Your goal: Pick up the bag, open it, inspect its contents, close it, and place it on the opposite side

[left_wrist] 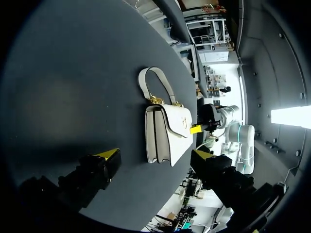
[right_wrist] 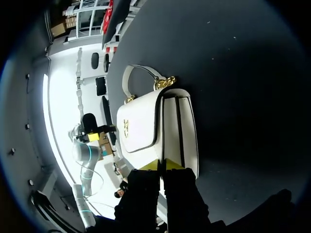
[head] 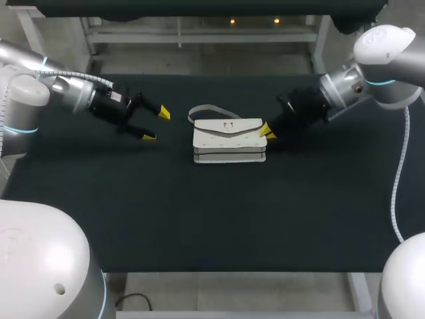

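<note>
A: Where is the bag resting?

B: We are seeing the white bag (head: 229, 141) resting with its flap closed at the middle of the black tabletop (head: 199, 219). Its strap (head: 202, 109) is curving off toward the far left.

A: What are the grippers doing?

B: We are holding the left gripper (head: 156, 125) spread wide, left of the bag and apart from it. The right gripper (head: 268, 132) is sitting at the bag's right end, fingers pressed together, tips touching the bag.

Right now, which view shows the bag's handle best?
Left wrist view: the handle arcs whole against the dark table, gold links visible. Right wrist view sets it against the dark table too; head view shows it thin behind the bag.
</note>
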`<state>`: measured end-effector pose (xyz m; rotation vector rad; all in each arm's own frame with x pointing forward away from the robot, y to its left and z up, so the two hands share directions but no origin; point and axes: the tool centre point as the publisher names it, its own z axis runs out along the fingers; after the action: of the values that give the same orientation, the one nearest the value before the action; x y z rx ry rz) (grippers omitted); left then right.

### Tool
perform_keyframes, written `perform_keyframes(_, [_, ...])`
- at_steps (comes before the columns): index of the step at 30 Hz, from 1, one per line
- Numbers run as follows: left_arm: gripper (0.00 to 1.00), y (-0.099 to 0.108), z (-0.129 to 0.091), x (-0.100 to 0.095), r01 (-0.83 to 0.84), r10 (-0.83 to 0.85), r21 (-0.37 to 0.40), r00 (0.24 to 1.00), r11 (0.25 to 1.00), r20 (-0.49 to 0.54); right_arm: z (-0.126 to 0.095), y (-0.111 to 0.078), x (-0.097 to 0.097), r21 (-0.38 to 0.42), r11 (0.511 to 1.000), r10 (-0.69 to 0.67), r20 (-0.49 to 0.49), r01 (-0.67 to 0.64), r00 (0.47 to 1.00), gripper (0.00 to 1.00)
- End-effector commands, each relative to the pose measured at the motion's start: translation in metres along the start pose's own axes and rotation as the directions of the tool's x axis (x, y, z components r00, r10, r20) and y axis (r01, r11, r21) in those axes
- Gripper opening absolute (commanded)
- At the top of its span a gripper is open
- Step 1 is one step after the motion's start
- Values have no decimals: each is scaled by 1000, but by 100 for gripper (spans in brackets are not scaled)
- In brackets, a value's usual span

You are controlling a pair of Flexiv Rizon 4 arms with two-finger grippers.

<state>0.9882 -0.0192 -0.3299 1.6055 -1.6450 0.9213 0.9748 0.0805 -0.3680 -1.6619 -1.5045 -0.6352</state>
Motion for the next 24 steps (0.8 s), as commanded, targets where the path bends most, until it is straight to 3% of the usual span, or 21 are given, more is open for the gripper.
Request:
perform_keyframes(1, [100, -8, -17, 3, -4, 6, -50, 1000, 999, 31, -27, 11, -6, 69, 998, -16, 11, 15, 1000, 0])
perform_keyframes(6, [100, -12, -34, 8, -13, 25, -91, 991, 996, 129, -36, 13, -12, 86, 996, -36, 25, 34, 999, 0])
perform_keyframes(23, [100, -12, -34, 8, -13, 25, -91, 991, 996, 129, -36, 13, -12, 86, 996, -36, 25, 34, 999, 0])
perform_keyframes(24, [100, -12, -38, 8, -27, 39, -82, 987, 996, 153, -42, 18, -15, 59, 998, -37, 25, 35, 999, 0])
